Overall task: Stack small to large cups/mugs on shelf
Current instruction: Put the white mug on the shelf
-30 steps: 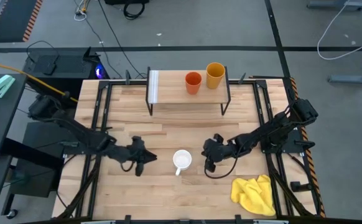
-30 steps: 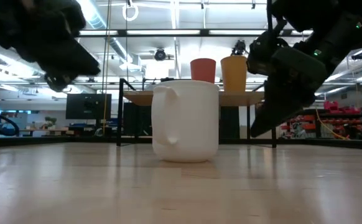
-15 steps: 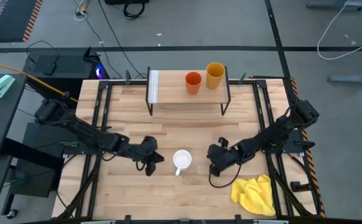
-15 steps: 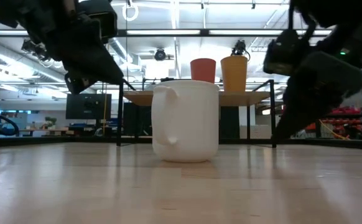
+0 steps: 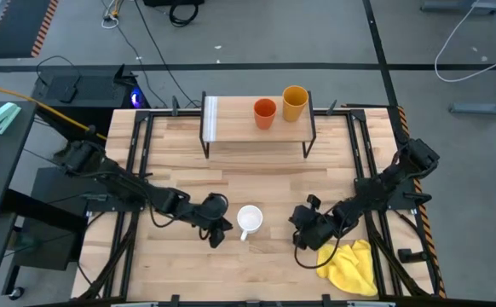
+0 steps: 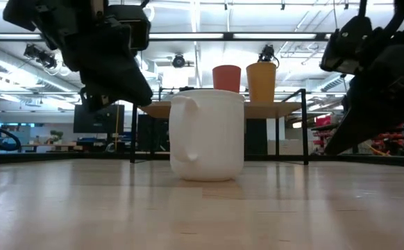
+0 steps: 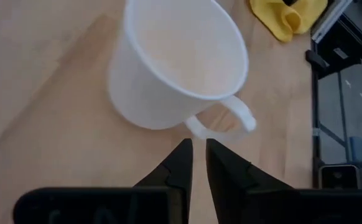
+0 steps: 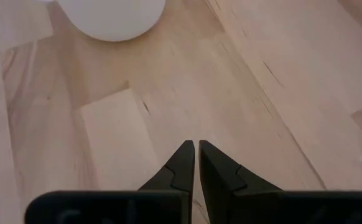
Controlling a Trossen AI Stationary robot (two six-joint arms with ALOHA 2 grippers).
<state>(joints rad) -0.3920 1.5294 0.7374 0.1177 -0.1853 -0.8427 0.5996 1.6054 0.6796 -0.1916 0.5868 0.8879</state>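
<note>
The white mug (image 5: 249, 220) stands upright on its base on the table, its handle (image 7: 231, 118) toward the near-left. My left gripper (image 5: 219, 234) is just left of the mug. Its fingers, nearly closed, point at the handle's root in the left wrist view (image 7: 196, 148). I see no touch there. My right gripper (image 5: 302, 241) is shut and empty, right of the mug (image 8: 112, 15), over bare wood beside the yellow cloth (image 5: 350, 266). The red-orange cup (image 5: 265, 112) and the yellow-orange tumbler (image 5: 295, 102) stand on the shelf (image 5: 239, 130) at its right end.
The shelf stands at the table's far middle on black legs, with a whitish strip (image 5: 210, 119) at its left end. Black rails (image 5: 137, 162) run along the table's left and right sides. Bare wood lies between the shelf and the mug.
My left gripper has gone toward the table's right and near edges, up to the mug's handle side. My right gripper has drawn back from the mug toward the near right, to the yellow cloth. The mug has stayed in place.
</note>
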